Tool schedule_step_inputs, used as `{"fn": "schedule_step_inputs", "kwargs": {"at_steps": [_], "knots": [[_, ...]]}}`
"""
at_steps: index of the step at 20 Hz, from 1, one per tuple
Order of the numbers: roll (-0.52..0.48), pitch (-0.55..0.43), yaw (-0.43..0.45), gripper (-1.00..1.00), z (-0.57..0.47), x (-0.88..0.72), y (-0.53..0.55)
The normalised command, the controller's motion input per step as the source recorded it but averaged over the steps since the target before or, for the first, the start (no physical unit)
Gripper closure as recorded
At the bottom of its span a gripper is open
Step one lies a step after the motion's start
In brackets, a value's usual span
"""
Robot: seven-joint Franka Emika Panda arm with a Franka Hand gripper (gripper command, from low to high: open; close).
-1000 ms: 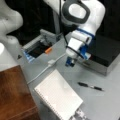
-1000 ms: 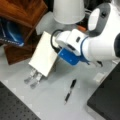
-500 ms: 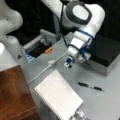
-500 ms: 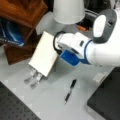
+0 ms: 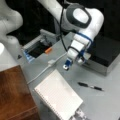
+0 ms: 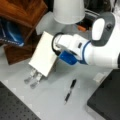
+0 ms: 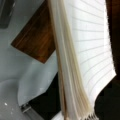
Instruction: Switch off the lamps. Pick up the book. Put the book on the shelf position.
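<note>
gripper (image 5: pixel 67 65) hangs above the grey table (image 5: pixel 105 105), just past the top edge of the book (image 5: pixel 58 97) in a front view; a gap shows between them there. can't tell if the jaws are open or closed: fingertips are a dark blur in that view, and in a front view the arm's white and blue wrist covers them

book is held up off the table on clip-like supports beside the shelf position (image 5: pixel 15 95), the reddish-brown wood top at that view's bottom left; book is not on it. in a front view the book (image 6: pixel 43 53) has its right edge tucked under the arm, wood piece (image 6: pixel 22 11) at top left, cut off by the frame

wrist view: book (image 7: pixel 85 55) fills most of the frame, page edges and lined sheet seen edge-on; no fingers visible. wood corner (image 7: pixel 37 40) behind it

pen (image 5: pixel 90 86) lies on the table right of the book, apart from it. black-lidded box (image 5: pixel 106 51) partly behind the arm. white lampshade (image 6: pixel 68 11) cut off at the top; lit or not, can't tell
</note>
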Motion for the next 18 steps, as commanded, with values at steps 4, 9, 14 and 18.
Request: {"fn": "schedule_step_inputs", "kwargs": {"at_steps": [4, 9, 14, 18], "knots": [[-0.518, 0.072, 0.042, -1.0, -0.19, 0.21, 0.02], [-0.549, 0.049, 0.054, -1.0, -0.2, 0.16, -0.01], [-0.536, -0.042, 0.024, -1.0, -0.17, 0.14, -0.03], [-0.517, -0.063, -0.018, -1.0, -0.18, 0.11, 0.0]]}}
